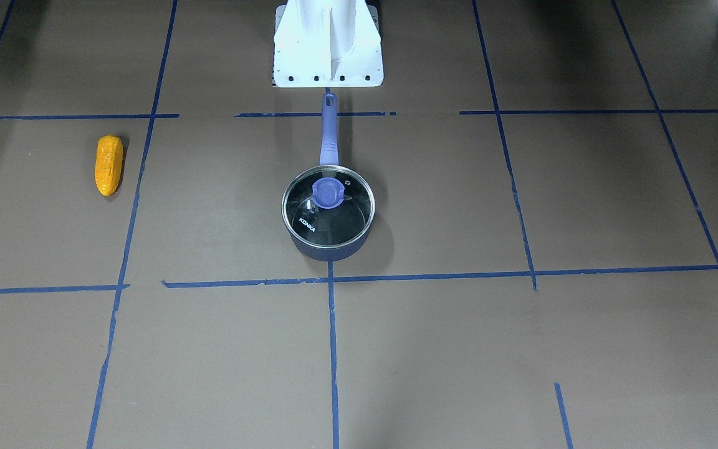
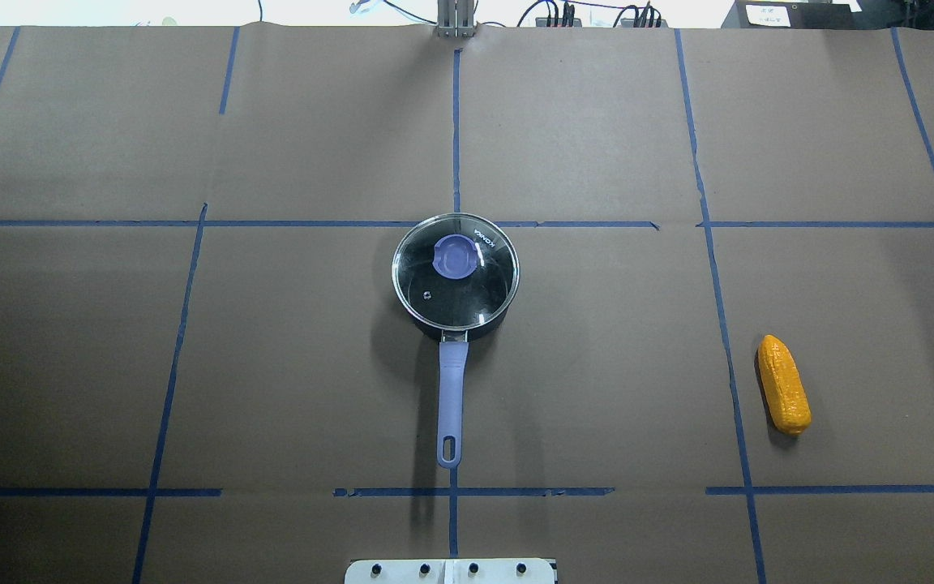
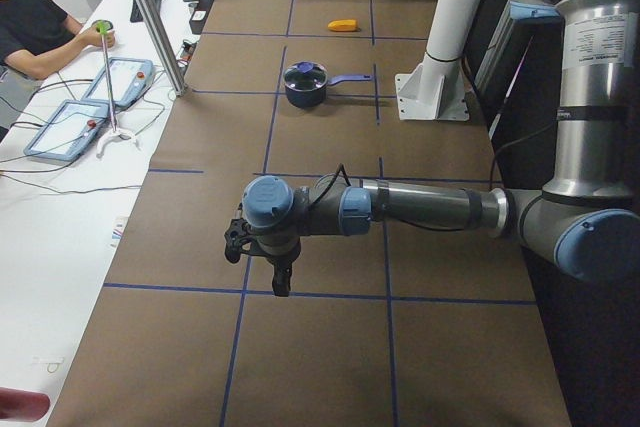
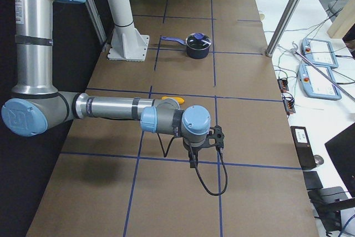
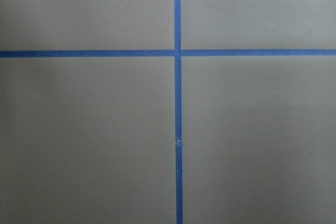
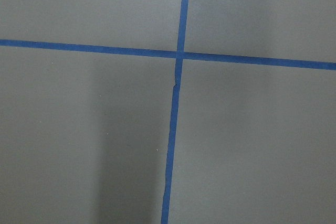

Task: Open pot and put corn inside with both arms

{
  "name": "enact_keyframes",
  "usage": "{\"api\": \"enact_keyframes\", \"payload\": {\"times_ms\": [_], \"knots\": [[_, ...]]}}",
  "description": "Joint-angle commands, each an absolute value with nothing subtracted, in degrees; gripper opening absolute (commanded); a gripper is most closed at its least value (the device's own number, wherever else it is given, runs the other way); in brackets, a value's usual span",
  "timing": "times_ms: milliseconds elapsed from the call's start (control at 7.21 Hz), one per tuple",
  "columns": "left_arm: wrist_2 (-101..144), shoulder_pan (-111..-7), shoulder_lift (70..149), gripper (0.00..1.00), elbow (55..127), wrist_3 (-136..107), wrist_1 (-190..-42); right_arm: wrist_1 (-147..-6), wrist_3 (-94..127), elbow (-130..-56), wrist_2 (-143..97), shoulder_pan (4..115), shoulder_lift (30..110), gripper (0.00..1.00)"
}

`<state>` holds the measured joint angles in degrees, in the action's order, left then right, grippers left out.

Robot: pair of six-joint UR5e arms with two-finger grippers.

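The pot (image 1: 326,251) stands mid-table with its round glass lid (image 1: 328,209) on it, and its purple handle (image 2: 451,396) points toward the robot base. The corn (image 2: 784,395) lies on the table on the robot's right, far from the pot. The left gripper (image 3: 282,285) shows only in the exterior left view, hanging over bare table well away from the pot (image 3: 305,87); I cannot tell if it is open. The right gripper (image 4: 192,160) shows only in the exterior right view, near the corn (image 4: 173,100); I cannot tell its state. Both wrist views show only table.
The table is covered in brown paper with blue tape lines (image 2: 455,130). The white base stand (image 1: 328,43) is just behind the pot handle. An operator (image 3: 35,22) and control pendants (image 3: 70,127) are at a side bench beyond the table edge.
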<state>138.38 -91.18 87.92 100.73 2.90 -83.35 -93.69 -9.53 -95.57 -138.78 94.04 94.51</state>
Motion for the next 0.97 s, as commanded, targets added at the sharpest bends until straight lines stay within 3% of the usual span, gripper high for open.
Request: {"api": "enact_keyframes", "payload": {"times_ms": [0,277,555,832], "knots": [[137.47,-88.27,89.46,1.00,107.10,-2.67,-82.71,-93.60,-9.58,-95.80,-138.69,94.04,93.61,1.00],[132.04,-79.40,89.82,1.00,117.29,-14.02,-79.57,-93.60,-9.49,-95.89,-138.60,93.96,93.43,1.00],[131.84,-71.67,99.26,1.00,122.93,-25.60,-69.22,-93.69,-9.49,-95.80,-138.69,93.96,93.17,1.00],[127.31,-58.87,111.12,1.00,123.66,-46.11,-66.71,-93.69,-9.14,-96.24,-138.87,93.96,93.16,1.00]]}}
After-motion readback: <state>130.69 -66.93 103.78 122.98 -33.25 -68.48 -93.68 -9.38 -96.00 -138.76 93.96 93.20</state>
